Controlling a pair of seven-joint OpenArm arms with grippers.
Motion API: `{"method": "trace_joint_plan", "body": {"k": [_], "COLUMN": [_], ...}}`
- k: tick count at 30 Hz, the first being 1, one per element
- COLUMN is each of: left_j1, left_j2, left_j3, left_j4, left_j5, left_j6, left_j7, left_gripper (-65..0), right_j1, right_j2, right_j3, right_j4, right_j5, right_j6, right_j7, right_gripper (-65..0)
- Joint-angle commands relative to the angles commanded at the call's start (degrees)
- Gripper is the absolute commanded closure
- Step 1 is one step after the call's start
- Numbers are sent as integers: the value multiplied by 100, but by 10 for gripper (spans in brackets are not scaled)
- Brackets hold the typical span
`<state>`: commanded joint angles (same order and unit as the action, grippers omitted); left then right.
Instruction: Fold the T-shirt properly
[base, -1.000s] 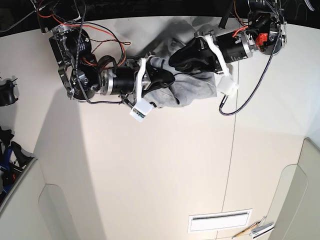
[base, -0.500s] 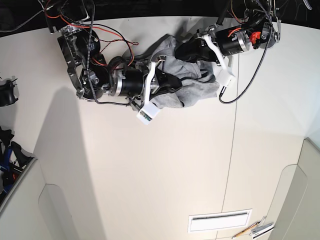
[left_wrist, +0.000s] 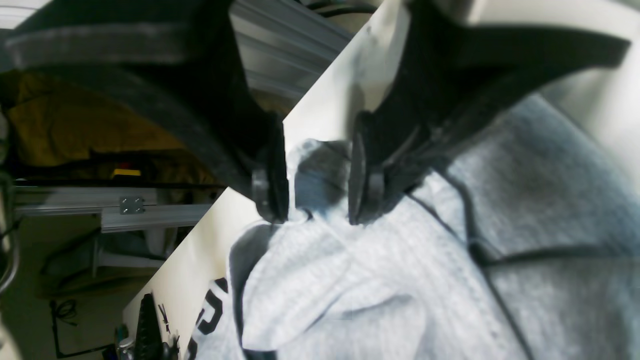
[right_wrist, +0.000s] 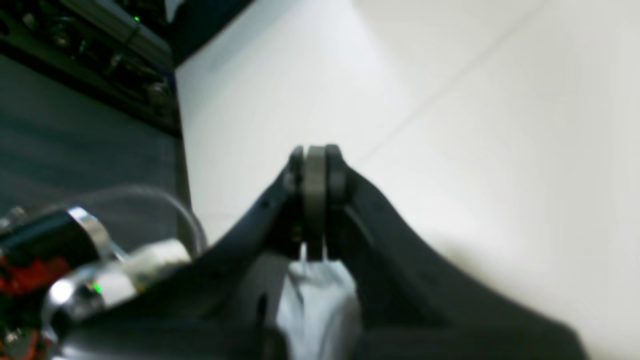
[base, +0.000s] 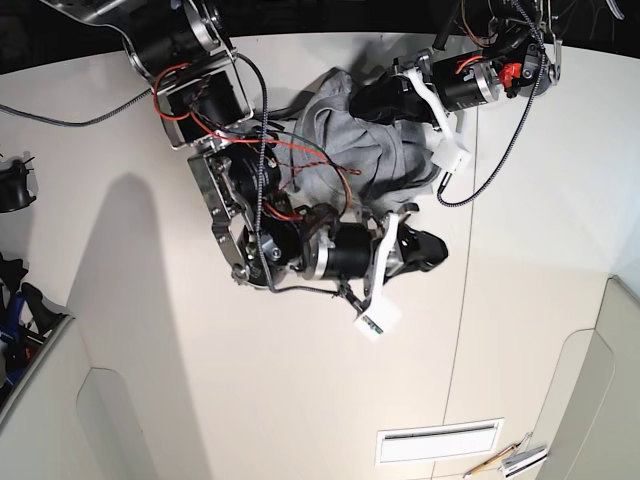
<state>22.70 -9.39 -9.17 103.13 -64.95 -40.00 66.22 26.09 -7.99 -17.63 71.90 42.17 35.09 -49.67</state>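
Desk (base: 250, 400): bare space between the right arm and the front; its edge runs past the shirt near the left pincer.
Shirt (base: 375, 155): bunched at the far side, both arms over it.
Left pincer (left_wrist: 319, 175): fingers apart, cloth between.
Right pincer (right_wrist: 314, 200): tips together.
White panel (base: 438, 442): near edge.

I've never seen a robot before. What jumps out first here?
Probably the two black robot arms reaching in from the top of the overhead view, trailing red and black cables. Beneath and between them lies a rumpled grey T-shirt on a pale table. Close up, black lettering shows on the shirt at the lower left.
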Motion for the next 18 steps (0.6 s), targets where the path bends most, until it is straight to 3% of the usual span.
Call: {"method": "trace_joint_plan", "body": {"k": [6,10,14,18], "left_j1": [0,2,2,2], "left_j2": [-15,-17,-17,-15], "left_j3": [-28,-28,-28,-28], "left_j4": [234,765,1071,1073], "left_j5": [-210,-203,-208,-212], "left_j6": [0,0,0,0], "left_j7": [20,26,48,48], "left_gripper": [-210,-210,-211,-248], "right_j1": [387,352,136,-245], "right_j2": [136,776,1453,1655], "right_j3": [452,817,831,828], "right_j4": [588,752,754,756], "right_j5": [291,699,1049,1266], "right_j6": [-20,-15,-9,28], "right_j7": [-752,-1064,-1209,-1233], "right_gripper": [0,0,0,0]}}
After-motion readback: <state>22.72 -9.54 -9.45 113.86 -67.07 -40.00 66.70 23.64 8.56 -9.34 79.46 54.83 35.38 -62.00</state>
